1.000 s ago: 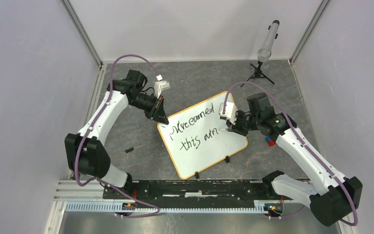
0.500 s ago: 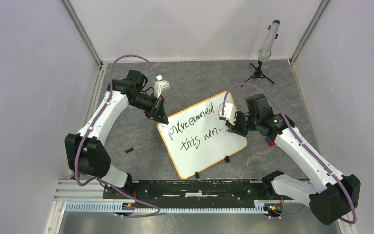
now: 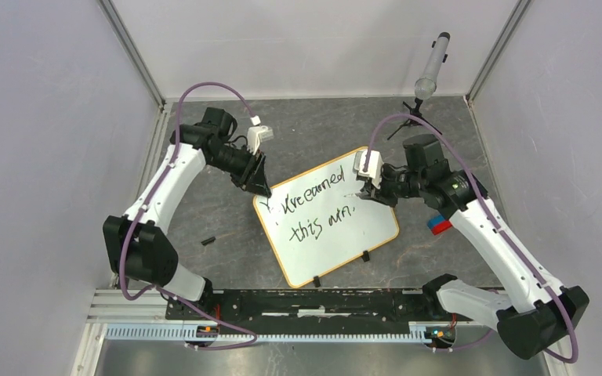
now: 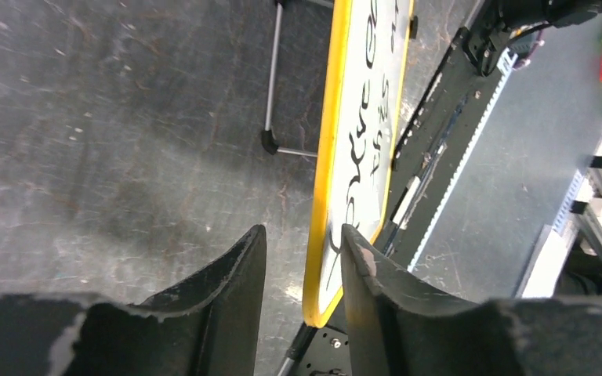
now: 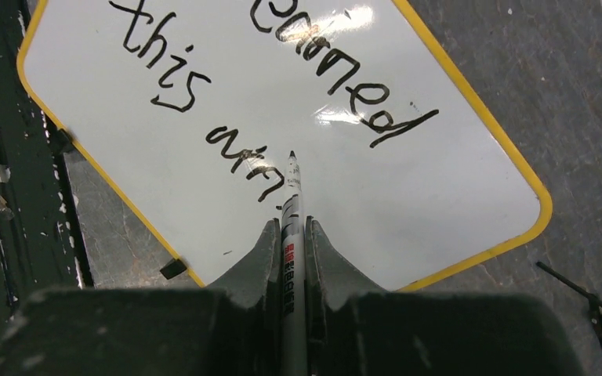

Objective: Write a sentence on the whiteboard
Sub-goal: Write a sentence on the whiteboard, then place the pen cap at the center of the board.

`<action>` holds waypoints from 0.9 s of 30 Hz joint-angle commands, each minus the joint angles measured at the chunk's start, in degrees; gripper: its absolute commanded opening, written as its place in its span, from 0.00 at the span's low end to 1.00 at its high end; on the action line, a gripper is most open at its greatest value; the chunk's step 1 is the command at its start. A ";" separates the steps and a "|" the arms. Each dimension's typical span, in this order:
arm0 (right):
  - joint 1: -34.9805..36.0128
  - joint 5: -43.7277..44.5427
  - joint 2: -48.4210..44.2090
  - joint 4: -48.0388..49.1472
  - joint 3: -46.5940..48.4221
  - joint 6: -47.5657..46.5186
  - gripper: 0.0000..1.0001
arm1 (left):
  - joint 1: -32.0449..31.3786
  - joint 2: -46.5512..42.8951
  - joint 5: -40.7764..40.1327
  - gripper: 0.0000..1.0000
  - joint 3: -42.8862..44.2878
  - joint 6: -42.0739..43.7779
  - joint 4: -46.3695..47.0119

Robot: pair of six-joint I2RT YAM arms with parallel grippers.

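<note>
- Top external view: we see the whiteboard [image 3: 325, 258] held up off the bench [image 3: 321, 129] between the 2 arms, turned at a slant, with 2 black clip feet on its near edge.
- We read the sentence [image 3: 313, 215] as 2 slanted black lines, with "earned" in the upper line and "this" starting the lower one.
- We find the left hand [image 3: 263, 192] at the board's left corner. In the left wrist view its fingers [image 4: 235, 274] stand on either side of the yellow frame, with a clear gap beside one of them, so it is open and grips nothing.
- We see the right hand [image 3: 368, 196] over the board's right part, closed on a marker [image 5: 291, 196]. The marker tip points at bare white between the 2 lines, near the end of the lower one, and we cannot tell whether it touches.
- We note a red and blue block [image 3: 439, 225] beside the right arm and a small black piece [image 3: 207, 240] on the bench left of the board.
</note>
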 commanded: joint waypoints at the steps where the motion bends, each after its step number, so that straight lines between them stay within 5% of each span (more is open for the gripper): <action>1: -0.18 -4.71 -0.74 -0.99 3.62 1.47 0.00 | 1.12 -0.86 -2.10 0.52 7.56 -0.39 -1.12; 9: -2.35 -8.72 -1.52 1.44 3.99 4.87 0.00 | 10.19 -4.90 -3.45 0.70 16.13 0.91 -4.67; 14: -6.36 -13.38 -1.96 2.54 2.06 5.61 0.00 | 20.54 -5.62 -7.71 0.72 15.18 12.66 -14.17; 21: -12.17 -20.72 -2.12 3.61 -0.72 7.06 0.00 | 32.97 -10.42 -17.25 0.69 0.87 32.21 -18.09; 27: -14.22 -23.87 -1.84 4.11 -0.57 8.19 0.00 | 33.84 -17.74 -23.68 0.68 -18.44 41.13 -7.03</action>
